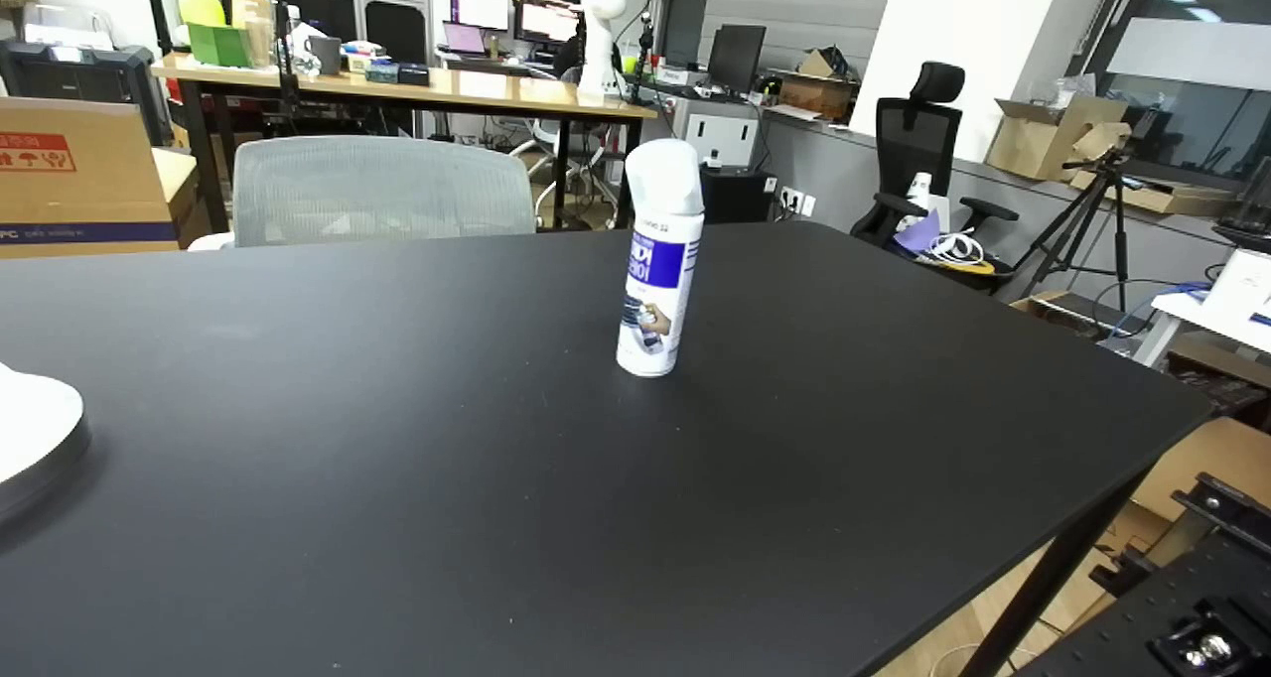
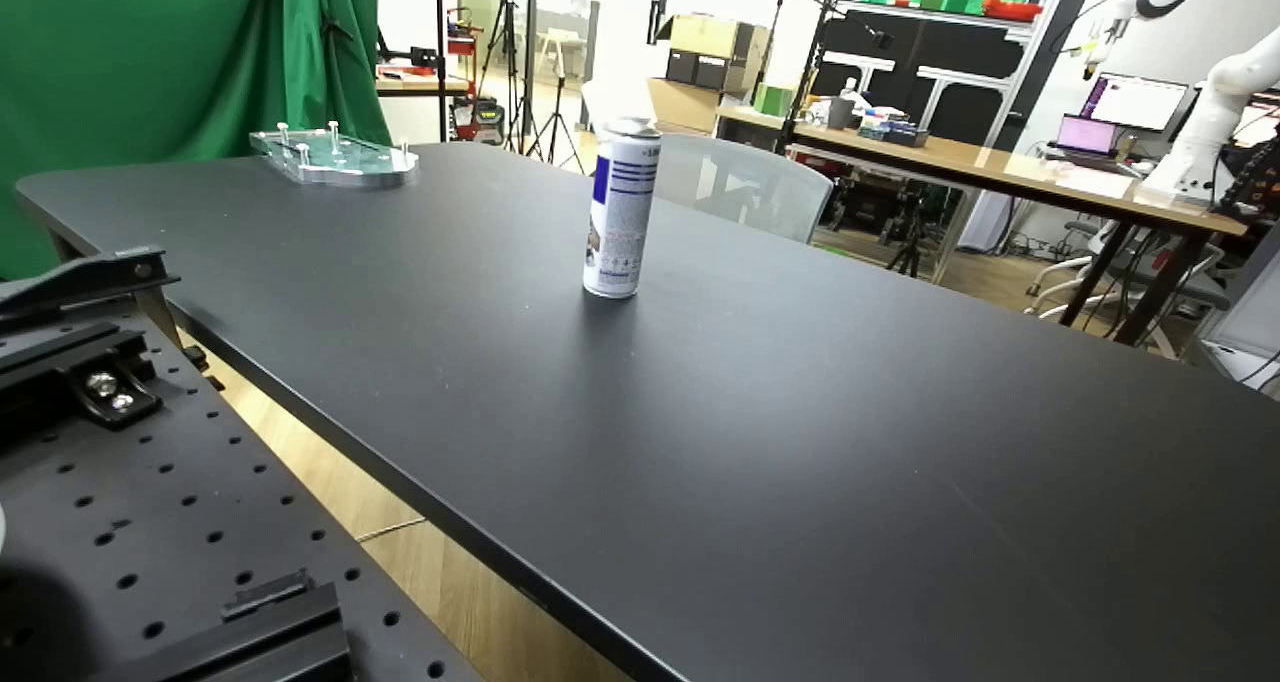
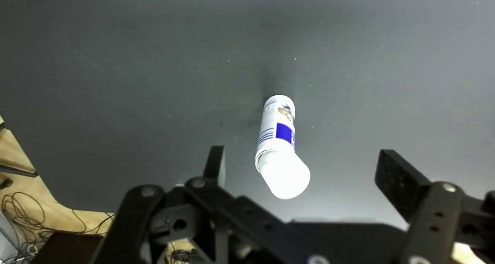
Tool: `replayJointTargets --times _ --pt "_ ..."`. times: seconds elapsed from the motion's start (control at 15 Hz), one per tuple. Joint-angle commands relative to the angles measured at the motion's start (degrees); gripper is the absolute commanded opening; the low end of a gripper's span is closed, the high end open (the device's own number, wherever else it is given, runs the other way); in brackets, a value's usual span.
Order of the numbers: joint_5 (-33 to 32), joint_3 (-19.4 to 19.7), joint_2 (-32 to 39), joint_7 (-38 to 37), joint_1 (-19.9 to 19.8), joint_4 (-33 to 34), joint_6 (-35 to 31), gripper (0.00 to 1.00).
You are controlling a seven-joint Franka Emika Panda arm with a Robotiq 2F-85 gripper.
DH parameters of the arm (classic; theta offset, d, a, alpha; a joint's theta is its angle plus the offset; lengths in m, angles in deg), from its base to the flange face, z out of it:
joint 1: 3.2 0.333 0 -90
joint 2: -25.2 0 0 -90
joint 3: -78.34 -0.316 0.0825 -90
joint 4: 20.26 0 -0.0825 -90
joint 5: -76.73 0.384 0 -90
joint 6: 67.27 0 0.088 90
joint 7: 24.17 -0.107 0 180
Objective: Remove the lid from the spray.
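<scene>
Black table [image 2: 800,442], green curtain [image 2: 150,62] beyond

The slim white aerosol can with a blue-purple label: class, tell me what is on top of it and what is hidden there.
A whitish, cylindrical plastic lid sits tilted on the can. Whatever it covers, including any nozzle, cannot be seen.

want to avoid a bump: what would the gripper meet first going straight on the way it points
Likely the lid atop the spray: the wrist view shows that lid within the gap of the open gripper, though depth there is hard to judge.
</scene>
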Motion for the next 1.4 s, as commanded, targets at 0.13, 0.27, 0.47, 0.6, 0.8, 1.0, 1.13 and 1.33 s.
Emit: replayJointTargets --times 0.13,0.27,0.47,0.6,0.8,1.0,1.13,1.33 --pt "-7.4 0.3 11.2 -0.2 -4.7 2.8 -8.6 1.00" --pt "-10.6 0.0 15.3 -0.3 -6.2 4.3 -11.2 1.00" --pt "-13.8 0.6 22.1 0.5 -6.9 7.6 -13.1 1.00" --pt "-15.0 1.4 27.1 1.9 -7.0 10.9 -12.6 1.00" --pt "-16.4 2.5 31.8 3.0 -6.4 14.9 -11.3 1.00" --pt "-16.0 3.5 31.3 2.5 -5.3 13.0 -13.0 1.00" --pt "-16.0 3.6 32.0 2.6 -5.3 13.6 -12.9 1.00" --pt "-16.9 3.5 34.4 3.3 -4.7 14.4 -12.9 1.00"
